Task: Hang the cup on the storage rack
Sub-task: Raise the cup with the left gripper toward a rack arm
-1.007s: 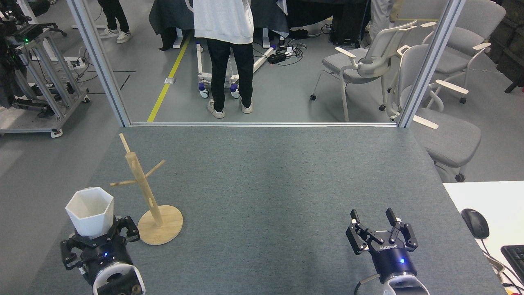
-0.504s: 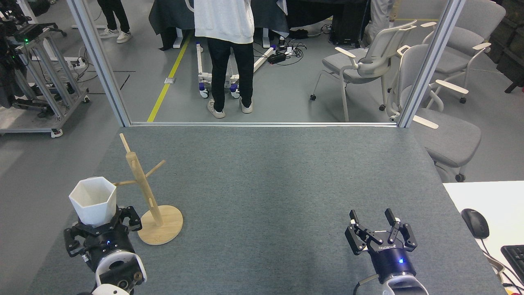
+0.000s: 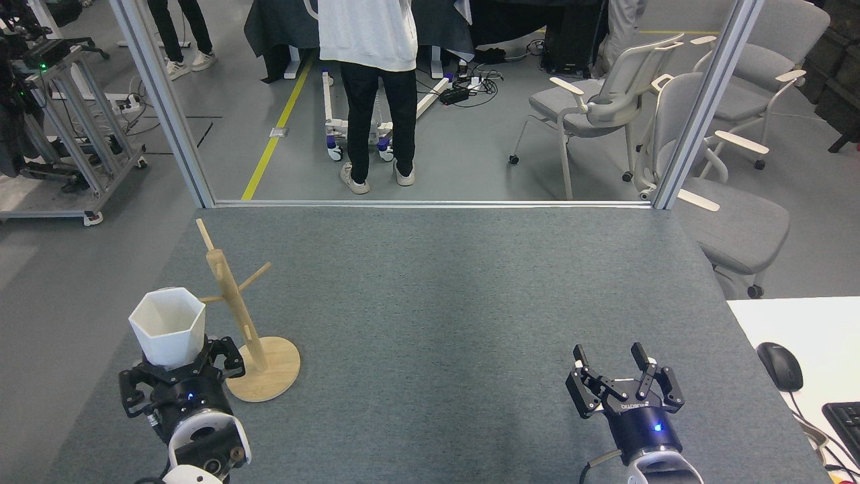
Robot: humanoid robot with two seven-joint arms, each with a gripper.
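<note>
Left hand (image 3: 180,366) pinching white cup (image 3: 168,326) upright by its base, mouth up, just left of the wooden storage rack (image 3: 232,299) on grey desk (image 3: 430,302); right hand (image 3: 615,363) spread, empty, well apart.

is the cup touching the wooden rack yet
Cannot tell. In the head view the cup overlaps the rack and its left peg, with no clear gap or contact showing.

The cup (image 3: 168,326) is covering the tip of the rack's (image 3: 236,306) left peg and hiding its own base inside the left end effector (image 3: 178,366). The top edge is cutting off the standing person (image 3: 373,87) above the waist. The right edge is clipping the keyboard (image 3: 844,420).
</note>
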